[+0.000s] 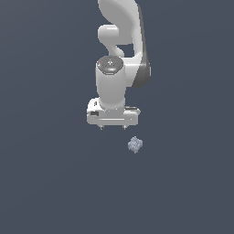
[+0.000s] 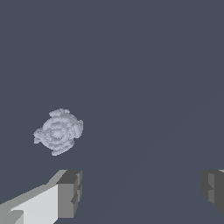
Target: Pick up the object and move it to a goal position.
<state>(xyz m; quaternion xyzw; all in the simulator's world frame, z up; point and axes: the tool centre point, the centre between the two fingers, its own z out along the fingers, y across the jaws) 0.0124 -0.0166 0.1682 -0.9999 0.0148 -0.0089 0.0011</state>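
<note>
Approach step, nothing grasped yet. Gripper (image 1: 113, 127) is hanging above the floor (image 1: 45, 183) with fingers (image 2: 70, 192) spread wide and holding nothing. The grey-blue lumpy clump (image 1: 135, 144) is sitting on the floor, apart from the gripper, off toward the exterior view's right and nearer the camera. In the wrist view the clump (image 2: 58, 131) is lying outside the gap between the fingers, not centred. Next move, I'd say: shift sideways to centre the gap over it, then descend and close. No goal marker is showing. Fingertips are barely visible in the exterior view; the second finger is cut off in the wrist view.
</note>
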